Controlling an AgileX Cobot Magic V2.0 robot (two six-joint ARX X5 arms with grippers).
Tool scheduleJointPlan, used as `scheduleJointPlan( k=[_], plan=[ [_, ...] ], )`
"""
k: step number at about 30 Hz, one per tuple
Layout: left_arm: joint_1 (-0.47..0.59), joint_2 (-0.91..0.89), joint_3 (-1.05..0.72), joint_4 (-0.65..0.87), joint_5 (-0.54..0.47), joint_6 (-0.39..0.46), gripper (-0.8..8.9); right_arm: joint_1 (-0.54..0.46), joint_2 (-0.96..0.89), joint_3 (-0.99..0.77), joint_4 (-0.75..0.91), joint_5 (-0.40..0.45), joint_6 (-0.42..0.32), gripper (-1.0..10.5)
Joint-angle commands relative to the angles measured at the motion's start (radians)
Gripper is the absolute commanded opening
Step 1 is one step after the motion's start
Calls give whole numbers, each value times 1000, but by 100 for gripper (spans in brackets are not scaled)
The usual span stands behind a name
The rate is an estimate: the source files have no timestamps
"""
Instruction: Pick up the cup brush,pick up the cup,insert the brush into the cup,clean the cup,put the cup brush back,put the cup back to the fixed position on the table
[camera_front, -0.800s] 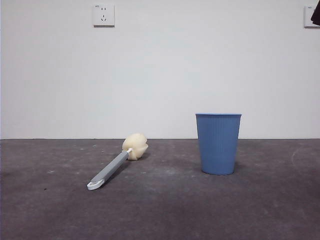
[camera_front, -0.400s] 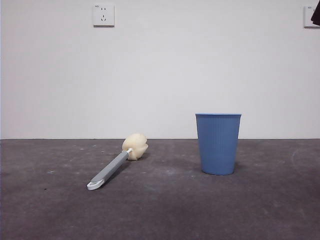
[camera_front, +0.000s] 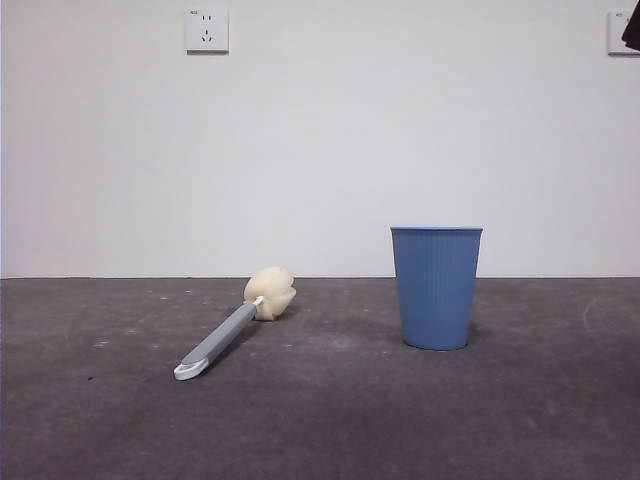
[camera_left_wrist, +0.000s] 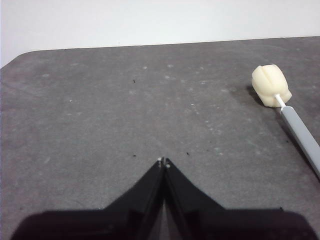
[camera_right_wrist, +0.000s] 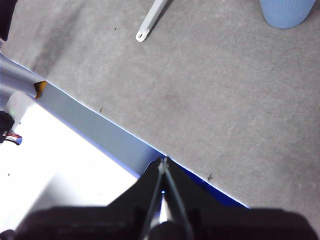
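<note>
Evidently staged for easy reach: grey-handled, cream sponge-headed cup brush (camera_front: 235, 327) flat at left, ribbed blue plastic cup (camera_front: 436, 287) upright at right, well apart on dark grey table (camera_front: 330, 420), left gripper (camera_left_wrist: 163, 161) and right gripper (camera_right_wrist: 164, 159) both pinched closed, empty.

You are looking at a left gripper (camera_left_wrist: 163, 162) showing matte black, wedge-shaped fingers (camera_left_wrist: 145, 187) tapering to small pale tips; the right gripper (camera_right_wrist: 163, 160) is showing the same black, tapering build, blurred lower down.
</note>
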Motion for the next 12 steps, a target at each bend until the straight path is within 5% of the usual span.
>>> scheduleJointPlan(
  k=[1,12],
  plan=[
    [3,-3,-10,-5,8,-13,-3,2,-2,0,5,3,5,1],
    [2,-3,-10,-6,-1,-14,-3,2,-2,0,5,3,5,1]
  ],
)
